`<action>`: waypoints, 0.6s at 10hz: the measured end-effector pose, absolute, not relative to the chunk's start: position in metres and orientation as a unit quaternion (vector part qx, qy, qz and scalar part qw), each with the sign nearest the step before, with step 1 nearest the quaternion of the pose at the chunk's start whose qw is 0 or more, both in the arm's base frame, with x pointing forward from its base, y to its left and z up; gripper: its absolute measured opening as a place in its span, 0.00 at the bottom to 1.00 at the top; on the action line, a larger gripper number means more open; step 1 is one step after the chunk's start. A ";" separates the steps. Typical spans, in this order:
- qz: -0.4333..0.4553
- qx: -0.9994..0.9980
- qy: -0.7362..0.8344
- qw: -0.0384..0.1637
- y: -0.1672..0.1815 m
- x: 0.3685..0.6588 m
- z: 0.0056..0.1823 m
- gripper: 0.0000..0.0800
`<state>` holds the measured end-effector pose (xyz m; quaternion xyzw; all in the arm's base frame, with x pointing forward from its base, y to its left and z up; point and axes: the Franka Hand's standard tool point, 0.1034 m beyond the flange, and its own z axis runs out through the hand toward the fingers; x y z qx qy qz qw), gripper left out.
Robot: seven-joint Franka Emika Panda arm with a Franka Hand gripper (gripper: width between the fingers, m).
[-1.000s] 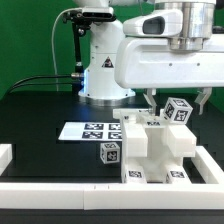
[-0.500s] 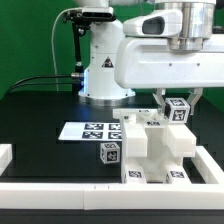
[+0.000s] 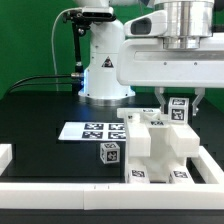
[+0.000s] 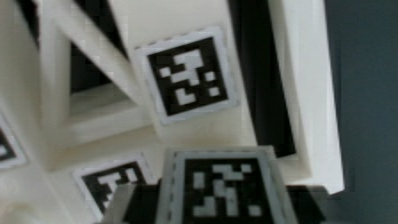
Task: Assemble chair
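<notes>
The chair (image 3: pixel 152 146) is a chunky white block structure with small tags, at the exterior view's lower right. On its top far corner stands a white tagged post (image 3: pixel 178 111), upright. My gripper (image 3: pixel 179 103) hangs straight down over it, with one finger on each side of the post, shut on it. In the wrist view the post's tagged face (image 4: pixel 222 186) fills the space between my dark fingers (image 4: pixel 150 202), and the gripper (image 4: pixel 222 198) sits just above the chair's white bars (image 4: pixel 107 105) and one of their tags.
The marker board (image 3: pixel 90 130) lies flat on the black table left of the chair. A lone small tagged cube (image 3: pixel 110 152) stands in front of it. A white rail (image 3: pixel 60 190) runs along the table's front, with a short piece (image 3: pixel 5 156) at the left.
My fingers have closed in from a wider spread onto the post. The post has turned from tilted to upright. The gripper has not shifted sideways.
</notes>
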<state>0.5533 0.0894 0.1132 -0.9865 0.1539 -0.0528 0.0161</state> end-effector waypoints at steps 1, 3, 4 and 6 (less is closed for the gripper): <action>-0.050 -0.980 0.193 0.024 0.089 0.553 0.113 0.33; -0.041 -0.950 0.307 0.039 0.093 0.553 0.113 0.33; -0.036 -0.929 0.365 0.048 0.095 0.553 0.113 0.33; -0.036 -0.931 0.359 0.048 0.095 0.552 0.112 0.46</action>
